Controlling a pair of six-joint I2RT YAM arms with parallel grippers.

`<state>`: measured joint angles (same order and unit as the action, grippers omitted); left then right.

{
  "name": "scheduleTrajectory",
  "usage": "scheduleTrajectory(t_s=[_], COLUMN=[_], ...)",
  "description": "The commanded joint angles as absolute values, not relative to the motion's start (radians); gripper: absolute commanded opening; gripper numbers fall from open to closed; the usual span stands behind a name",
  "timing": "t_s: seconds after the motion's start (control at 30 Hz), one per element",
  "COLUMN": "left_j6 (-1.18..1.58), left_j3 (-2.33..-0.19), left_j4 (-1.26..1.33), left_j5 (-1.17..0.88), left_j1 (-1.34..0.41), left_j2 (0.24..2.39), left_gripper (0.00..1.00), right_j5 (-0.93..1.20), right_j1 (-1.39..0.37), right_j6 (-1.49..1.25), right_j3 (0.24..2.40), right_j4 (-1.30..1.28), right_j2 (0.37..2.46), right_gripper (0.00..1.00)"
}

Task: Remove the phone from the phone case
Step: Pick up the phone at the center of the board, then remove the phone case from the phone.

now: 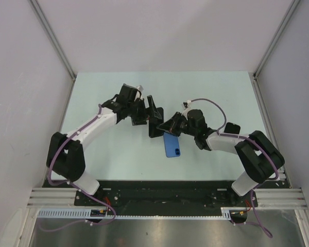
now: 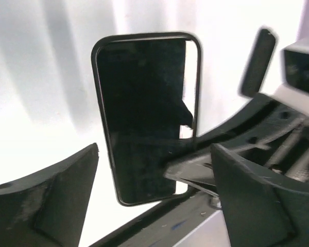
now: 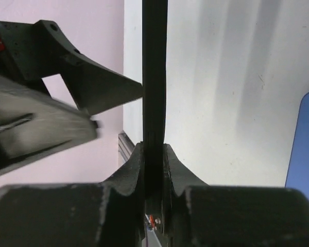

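The phone case [image 1: 155, 119], a thin black shell, is held face up above the table between my two grippers. In the left wrist view the phone's glossy black screen [image 2: 139, 113] fills most of the case's rim [image 2: 198, 82]. A bright gap shows between the screen and the rim on the right. The phone's white back is hidden. My right gripper [image 1: 168, 126] is shut on the case's right long edge, seen edge-on in the right wrist view [image 3: 154, 77] between its fingers [image 3: 129, 170]. My left gripper [image 1: 146, 115] is open, its fingers [image 2: 46, 190] spread on either side of the case, not touching it.
A blue-backed phone [image 1: 172, 145] lies flat on the table just under and in front of my right gripper. It also shows at the right edge of the right wrist view [image 3: 305, 144]. White walls enclose the table on three sides.
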<state>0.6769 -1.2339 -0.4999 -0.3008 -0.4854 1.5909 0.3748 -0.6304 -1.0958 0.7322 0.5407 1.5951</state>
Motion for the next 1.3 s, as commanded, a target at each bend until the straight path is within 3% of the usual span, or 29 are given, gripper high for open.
scheduleTrajectory(t_s=[0.0, 0.1, 0.2, 0.23, 0.33, 0.63, 0.83, 1.2, 1.27], left_j6=[0.729, 0.791, 0.9, 0.931, 1.034, 1.138, 1.062, 1.172, 1.177], left_j3=[-1.189, -1.073, -0.935, -0.914, -0.887, -0.925, -0.994, -1.019, -1.028], left_j4=[-0.362, -0.221, 0.059, 0.26, 0.472, 0.64, 0.541, 0.637, 0.631], left_j5=[-0.447, -0.596, -0.734, -0.864, -0.975, -1.032, -0.997, -0.899, -0.887], left_j1=[-0.428, -0.316, -0.276, -0.276, -0.278, -0.298, -0.362, -0.396, -0.397], left_j2=[1.471, 1.405, 1.345, 1.356, 1.385, 1.465, 1.532, 1.569, 1.572], left_gripper=[1.0, 1.0, 1.0, 1.0, 0.99, 0.91, 0.85, 0.58, 0.49], right_j5=[0.438, 0.529, 0.595, 0.61, 0.65, 0.709, 0.692, 0.718, 0.713], right_j1=[-0.588, -0.508, -0.447, -0.437, -0.414, -0.416, -0.431, -0.452, -0.454], right_j6=[-1.176, -1.265, -1.37, -1.415, -1.482, -1.456, -1.43, -1.375, -1.355], right_j3=[0.701, 0.64, 0.615, 0.615, 0.611, 0.611, 0.611, 0.611, 0.611], right_j4=[0.728, 0.972, 1.127, 1.159, 1.302, 1.258, 1.218, 1.115, 1.077], right_j2=[1.572, 1.577, 1.577, 1.578, 1.583, 1.517, 1.491, 1.441, 1.427], right_gripper=[0.0, 0.0, 0.0, 0.0, 0.0, 0.0, 0.0, 0.0, 0.0])
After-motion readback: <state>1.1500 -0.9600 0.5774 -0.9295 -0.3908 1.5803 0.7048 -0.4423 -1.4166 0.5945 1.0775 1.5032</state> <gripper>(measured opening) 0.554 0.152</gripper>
